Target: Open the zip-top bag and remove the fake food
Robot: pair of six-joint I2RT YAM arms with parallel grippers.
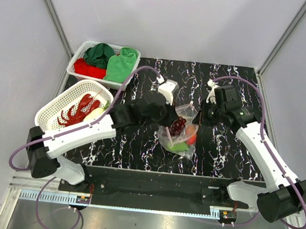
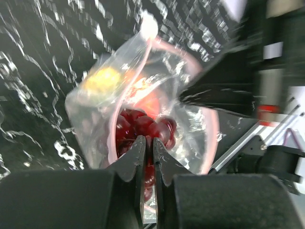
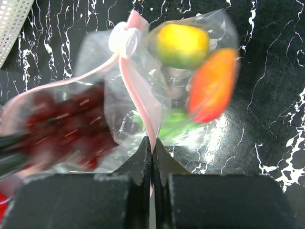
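the zip-top bag [image 1: 182, 132] lies on the dark marbled surface [image 1: 139, 148] between the two arms, its mouth gaping toward the left arm. the left end effector [image 2: 148, 141] sits right at that mouth. its fingers are drawn almost together on the dark red grapes [image 2: 143, 125], with only a sliver of gap and red showing in it. the pink zip strip [image 2: 212, 138] loops round the cluster, so the grapes look to be inside the rim or just at it. the right end effector [image 3: 151, 141] is pressed together on the far side of the bag, with the strip running straight down into its fingertips. it serves as the anchor.

the coming move likely turns on this: the grapes lie dead ahead of the left fingers and the bag's closed end points away from them, so a pull back along the left arm's own line should draw them out.

deeper in sit a yellow-green fruit [image 3: 182, 45], an orange-red fruit [image 3: 212, 86] and a green piece [image 3: 174, 128]. a lobster [image 1: 80, 109] is already in the white basket [image 1: 49, 114].

both wrist views are smeared (the grapes worst). i cannot tell whether the left fingers have caught film along with the fruit. from above, the fingertips are hidden.
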